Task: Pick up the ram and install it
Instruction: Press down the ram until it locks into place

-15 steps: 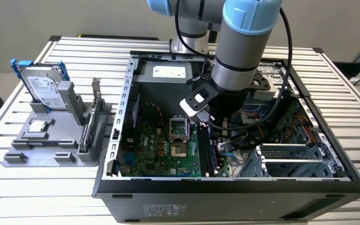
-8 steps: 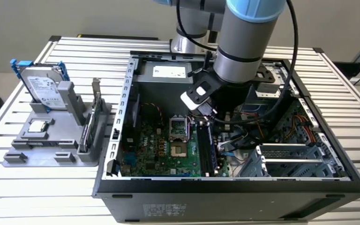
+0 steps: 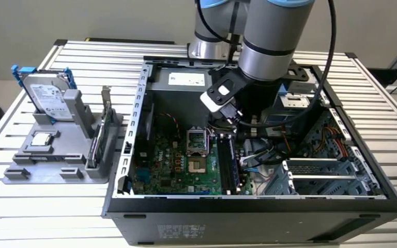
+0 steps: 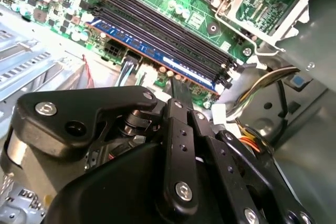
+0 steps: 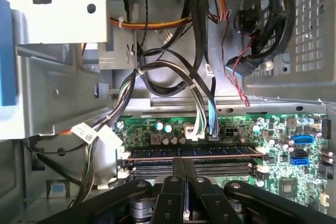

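Second wrist view: your hand (image 4: 176,85), fingers clenched together and empty, hovers above the ram (image 4: 157,51) lying in its slot; pressing off-centre could seat it crooked.

Even, bright overhead light in the exterior view; the computer case (image 3: 254,155) interior sits in shadow. In both wrist views the motherboard (image 4: 157,3) is sharp and well lit (slightly glossy), the near black claw (image 4: 178,90) linkage soft and dark.
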Controlling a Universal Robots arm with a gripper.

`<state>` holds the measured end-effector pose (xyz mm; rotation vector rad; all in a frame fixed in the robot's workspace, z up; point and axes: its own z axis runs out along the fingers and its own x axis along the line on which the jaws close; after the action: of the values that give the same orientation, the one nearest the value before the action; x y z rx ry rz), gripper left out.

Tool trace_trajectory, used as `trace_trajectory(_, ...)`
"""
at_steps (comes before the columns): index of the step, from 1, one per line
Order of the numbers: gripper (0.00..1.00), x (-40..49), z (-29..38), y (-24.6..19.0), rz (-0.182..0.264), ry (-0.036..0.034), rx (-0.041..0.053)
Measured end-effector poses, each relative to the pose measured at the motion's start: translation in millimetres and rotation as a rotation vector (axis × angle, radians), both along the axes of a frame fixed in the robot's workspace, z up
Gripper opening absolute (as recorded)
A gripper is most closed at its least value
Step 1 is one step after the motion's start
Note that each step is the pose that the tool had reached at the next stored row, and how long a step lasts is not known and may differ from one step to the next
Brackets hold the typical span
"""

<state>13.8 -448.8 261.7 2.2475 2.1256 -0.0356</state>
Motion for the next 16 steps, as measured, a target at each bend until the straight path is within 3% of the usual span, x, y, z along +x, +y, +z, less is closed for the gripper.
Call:
trace_trajectory(6, 0.0, 0.0, 7.8, 0.0, 0.0, -0.0001, 0.0001)
trace_trajectory(16, 0.0, 0.0, 14.0, 0.0, 0.0, -0.0001, 0.0001)
